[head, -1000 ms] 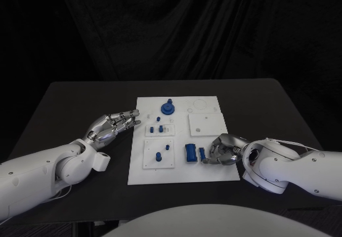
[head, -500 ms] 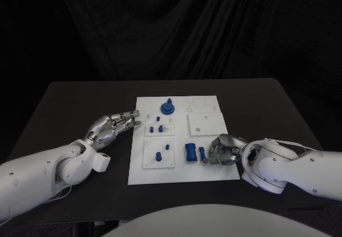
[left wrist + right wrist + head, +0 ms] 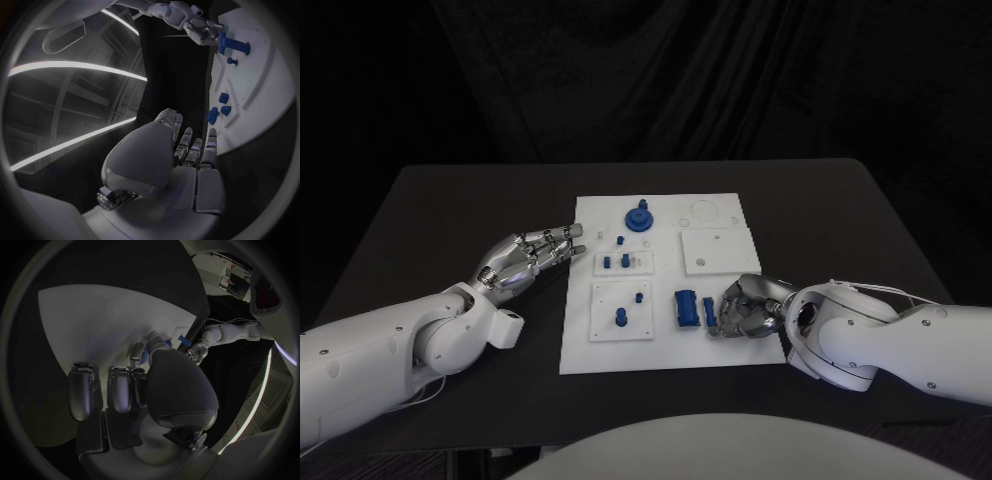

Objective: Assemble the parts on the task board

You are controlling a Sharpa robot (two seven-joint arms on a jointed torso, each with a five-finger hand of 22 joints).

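The white task board (image 3: 668, 345) lies in the middle of the table. My right hand (image 3: 747, 308) hovers over the board's near right part with its fingers curled beside a small blue part (image 3: 710, 312), which lies on the board. A thick blue cylinder (image 3: 685, 307) lies just left of that part. My left hand (image 3: 531, 255) hovers beside the board's left edge, fingers apart and holding nothing. A blue round part with a peg (image 3: 639, 218) stands at the board's far end.
Small blue pegs (image 3: 617, 262) stand in a plate at the board's middle left, and two more (image 3: 620, 317) in the nearer left plate. A bare white square plate (image 3: 718, 250) sits at the right. Black table surface (image 3: 459, 210) surrounds the board.
My right hand has barely moved beside the small blue part. The left hand has stayed where it was.
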